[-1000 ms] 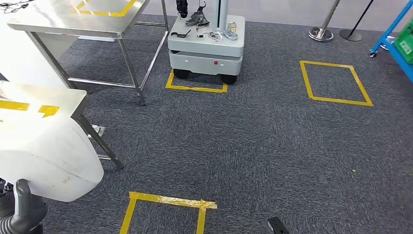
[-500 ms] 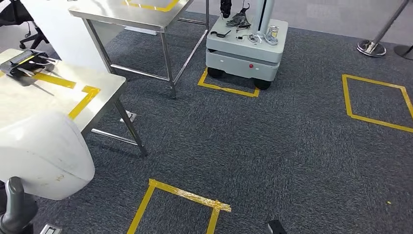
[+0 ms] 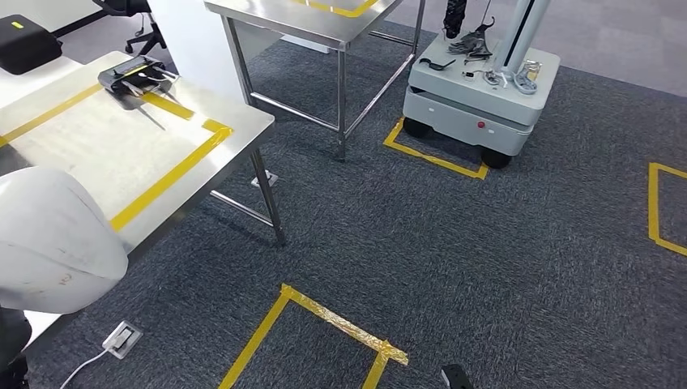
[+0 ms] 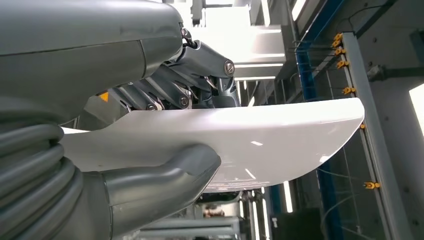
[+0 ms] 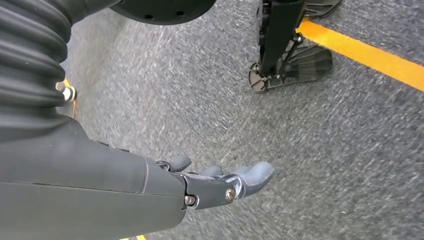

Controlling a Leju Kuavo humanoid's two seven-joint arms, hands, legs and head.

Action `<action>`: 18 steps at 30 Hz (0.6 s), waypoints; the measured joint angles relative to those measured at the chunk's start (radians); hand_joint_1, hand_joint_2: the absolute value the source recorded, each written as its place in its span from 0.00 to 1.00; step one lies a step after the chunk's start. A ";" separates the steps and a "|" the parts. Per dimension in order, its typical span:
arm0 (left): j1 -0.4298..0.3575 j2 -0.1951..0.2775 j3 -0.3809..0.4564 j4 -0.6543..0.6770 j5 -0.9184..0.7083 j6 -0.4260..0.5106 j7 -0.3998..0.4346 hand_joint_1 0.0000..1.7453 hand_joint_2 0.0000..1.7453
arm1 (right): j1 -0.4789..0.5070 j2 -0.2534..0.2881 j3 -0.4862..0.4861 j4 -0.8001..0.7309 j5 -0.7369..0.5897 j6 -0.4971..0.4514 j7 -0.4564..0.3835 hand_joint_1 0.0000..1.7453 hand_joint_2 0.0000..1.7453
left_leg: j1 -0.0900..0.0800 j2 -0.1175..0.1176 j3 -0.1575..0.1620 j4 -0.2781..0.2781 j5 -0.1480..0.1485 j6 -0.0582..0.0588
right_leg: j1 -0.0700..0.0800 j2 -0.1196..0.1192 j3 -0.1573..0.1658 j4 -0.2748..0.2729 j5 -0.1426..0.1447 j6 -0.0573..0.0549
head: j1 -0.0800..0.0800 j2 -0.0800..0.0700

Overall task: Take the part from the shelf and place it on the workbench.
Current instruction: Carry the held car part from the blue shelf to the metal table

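Gripping the white part [image 4: 260, 135] in left hand [image 4: 165, 130]

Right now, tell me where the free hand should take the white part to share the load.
Judging by its shape, the far thin rim of the white part, opposite where the left hand pinches it with the thumb under and fingers over. The shell is broad, curved and smooth, so an edge pinch from the open side suits it. The right hand hangs open above the carpet.
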 joint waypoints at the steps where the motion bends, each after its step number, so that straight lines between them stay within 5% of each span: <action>1: 0.003 0.000 0.011 -0.005 -0.018 0.004 0.000 1.00 1.00 | -0.001 0.000 0.000 0.000 0.004 0.002 0.001 0.00 1.00 | 0.001 -0.012 -0.005 -0.004 0.005 -0.009 | 0.002 -0.013 0.000 -0.003 0.004 -0.006 | 0.000 0.000; 3: 0.007 0.003 0.039 -0.013 -0.066 0.030 0.001 1.00 1.00 | -0.004 0.001 0.000 0.000 0.011 0.007 -0.001 0.00 1.00 | 0.002 0.007 -0.016 0.000 0.003 -0.020 | 0.001 -0.038 0.000 -0.012 0.013 -0.023 | -0.001 0.000; 6: -0.004 0.021 0.094 -0.009 -0.156 0.110 0.008 1.00 1.00 | -0.004 0.001 0.000 0.000 0.021 0.011 -0.003 0.00 1.00 | -0.002 0.097 -0.073 0.125 -0.075 -0.025 | 0.004 -0.076 -0.002 -0.022 0.021 -0.043 | -0.008 0.000; 8: -0.015 0.036 0.132 0.006 -0.203 0.172 0.014 1.00 1.00 | -0.001 0.001 0.000 0.000 0.026 0.011 0.002 0.00 1.00 | -0.001 0.113 -0.115 0.237 -0.125 -0.029 | 0.010 -0.105 -0.005 -0.021 0.020 -0.047 | -0.009 0.000; 9: -0.019 0.044 0.152 0.017 -0.216 0.200 0.018 1.00 1.00 | 0.000 0.001 0.000 0.000 0.028 0.012 0.005 0.00 1.00 | -0.001 0.115 -0.115 0.252 -0.126 -0.030 | 0.012 -0.119 -0.007 -0.019 0.020 -0.048 | -0.009 0.000; 11: -0.027 0.060 0.198 0.038 -0.226 0.241 0.028 1.00 1.00 | -0.001 0.001 0.000 0.000 0.030 0.012 0.008 0.00 1.00 | -0.002 0.130 -0.062 0.178 -0.084 -0.029 | 0.015 -0.146 -0.010 -0.014 0.018 -0.048 | -0.009 0.000; 13: -0.033 0.066 0.244 0.045 -0.221 0.255 0.035 1.00 1.00 | -0.003 0.001 0.000 0.000 0.032 0.013 0.008 0.00 1.00 | -0.008 0.174 0.012 0.050 -0.047 -0.017 | 0.018 -0.168 -0.011 -0.006 0.013 -0.044 | -0.009 0.000; 15: -0.034 0.066 0.271 0.041 -0.225 0.257 0.039 1.00 1.00 | -0.005 0.001 0.000 0.000 0.034 0.013 0.008 0.00 1.00 | -0.015 0.194 0.037 -0.001 -0.041 -0.001 | 0.021 -0.188 -0.009 -0.003 0.010 -0.035 | -0.009 0.000; 17: -0.031 0.064 0.282 0.032 -0.241 0.261 0.040 1.00 1.00 | -0.008 0.001 0.000 0.000 0.036 0.013 0.015 0.00 1.00 | -0.015 0.169 0.033 -0.003 -0.034 0.010 | 0.022 -0.211 -0.004 -0.006 0.009 -0.024 | -0.009 0.000; 18: -0.028 0.063 0.285 0.027 -0.250 0.263 0.039 1.00 1.00 | -0.009 0.001 0.000 0.000 0.038 0.013 0.020 0.00 1.00 | -0.012 0.157 0.032 -0.007 -0.030 0.015 | 0.021 -0.203 -0.002 -0.002 0.004 -0.017 | -0.008 0.000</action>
